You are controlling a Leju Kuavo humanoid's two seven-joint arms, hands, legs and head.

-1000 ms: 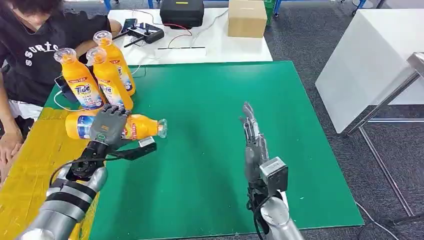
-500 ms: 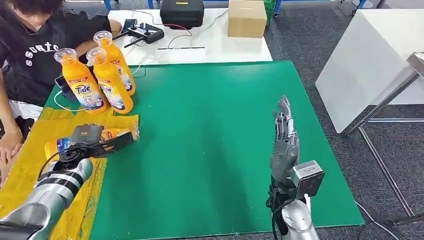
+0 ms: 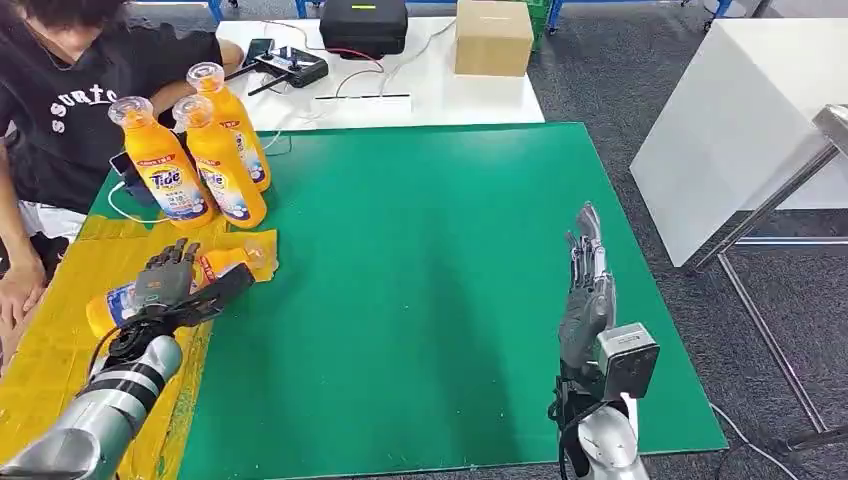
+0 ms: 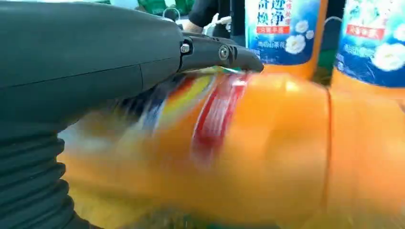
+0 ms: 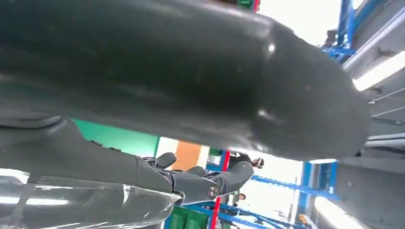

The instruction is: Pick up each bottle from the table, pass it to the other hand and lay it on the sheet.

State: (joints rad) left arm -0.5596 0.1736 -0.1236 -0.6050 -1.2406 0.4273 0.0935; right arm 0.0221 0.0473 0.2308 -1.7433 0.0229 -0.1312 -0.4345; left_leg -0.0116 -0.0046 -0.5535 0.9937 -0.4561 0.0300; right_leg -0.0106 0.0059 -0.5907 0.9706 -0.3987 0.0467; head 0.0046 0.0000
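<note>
Left hand over sheet-edge bottle

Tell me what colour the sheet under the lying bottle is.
Yellow. The sheet, beside the green mat, shows best in the head view, under the lying bottle.

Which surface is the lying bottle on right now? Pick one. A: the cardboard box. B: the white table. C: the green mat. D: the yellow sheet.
D: the lying bottle rests on the yellow sheet under the left hand, while three upright bottles stand on the green mat.
</note>
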